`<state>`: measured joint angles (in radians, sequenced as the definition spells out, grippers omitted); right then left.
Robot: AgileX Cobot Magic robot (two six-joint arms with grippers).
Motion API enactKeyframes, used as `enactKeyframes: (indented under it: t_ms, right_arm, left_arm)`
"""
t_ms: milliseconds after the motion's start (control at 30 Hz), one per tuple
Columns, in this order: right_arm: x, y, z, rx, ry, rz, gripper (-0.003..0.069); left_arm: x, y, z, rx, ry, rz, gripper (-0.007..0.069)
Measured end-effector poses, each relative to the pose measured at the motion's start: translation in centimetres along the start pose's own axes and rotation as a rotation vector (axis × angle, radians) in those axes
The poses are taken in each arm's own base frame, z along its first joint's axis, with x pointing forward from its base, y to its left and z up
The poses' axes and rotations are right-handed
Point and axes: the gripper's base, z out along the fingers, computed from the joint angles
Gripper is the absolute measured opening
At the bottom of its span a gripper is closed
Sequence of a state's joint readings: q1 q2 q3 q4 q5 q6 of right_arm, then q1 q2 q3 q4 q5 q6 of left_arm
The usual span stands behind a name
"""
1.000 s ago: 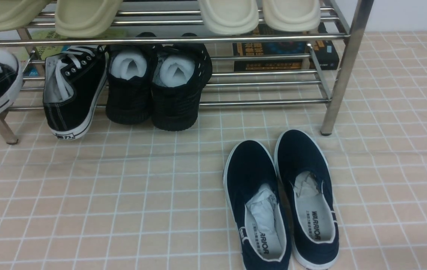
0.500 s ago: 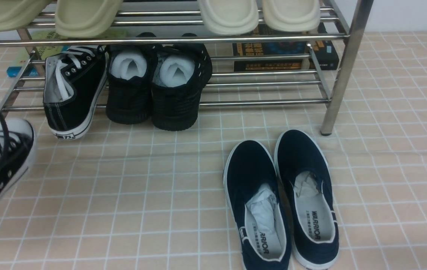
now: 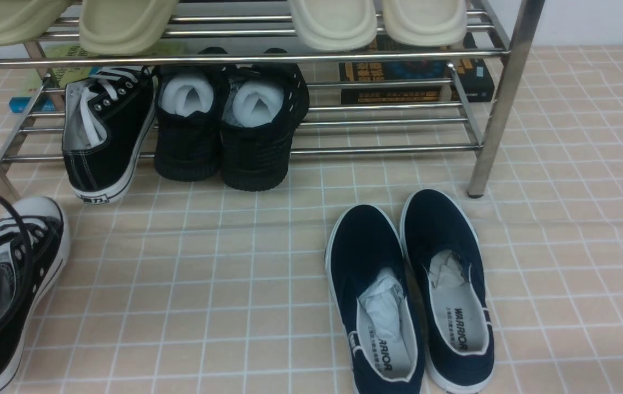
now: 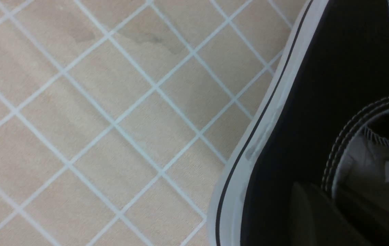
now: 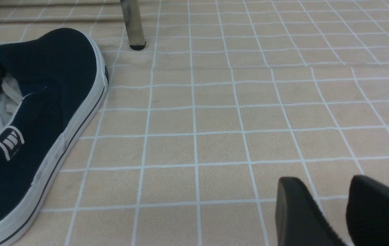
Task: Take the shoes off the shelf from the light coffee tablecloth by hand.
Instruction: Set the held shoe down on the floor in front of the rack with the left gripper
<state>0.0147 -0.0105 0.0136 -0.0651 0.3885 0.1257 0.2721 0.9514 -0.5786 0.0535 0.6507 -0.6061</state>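
**One sneaker nearly parked by the near-left corner, its mate not off yet**

Front view: the shelf [image 3: 500, 93], all shiny chrome tubes, stands along the far edge of the bench on the light coffee tablecloth [image 3: 207, 284]. The carried sneaker [image 3: 13, 273] is low at the near-left corner, white rubber toe aimed at the shelf, with a black cable [image 3: 31, 246] draped over its laces. The second sneaker [image 3: 106, 137] sits at the left end of the lower tier, heel poking out over the front bar, just beside the black mesh shoes [image 3: 229, 126]. The navy slip-ons [image 3: 410, 295] lie out on the cloth toward the right edge.

Left wrist view: the left gripper [image 4: 327, 205] looks clamped on the heel collar, one of the jaws outside on the black canvas and one in the grey lining. We can't tell if the sole touches the cloth. We'd ease it down flat, then let go and lift straight out, clear of the laces. The canvas is floppy and the rubber edge is grippy, so no dragging.

Right wrist view: the right gripper [image 5: 327, 184] has its jaws slightly apart and empty, over bare cloth.
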Motion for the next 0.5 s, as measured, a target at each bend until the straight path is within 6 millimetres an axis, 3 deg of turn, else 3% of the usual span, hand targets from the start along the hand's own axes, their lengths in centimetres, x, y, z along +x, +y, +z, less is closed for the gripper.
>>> enactKeyframes:
  t_ms: [233, 500]
  right_arm:
    - [0.0, 0.0, 0.0, 0.000, 0.000, 0.000, 0.0239]
    - [0.0, 0.0, 0.0, 0.000, 0.000, 0.000, 0.0239]
  left_arm:
    - [-0.1, 0.0, 0.3, -0.004, -0.005, 0.009, 0.0027]
    - [-0.3, -0.2, 2.3, -0.040, 0.051, 0.017, 0.0036]
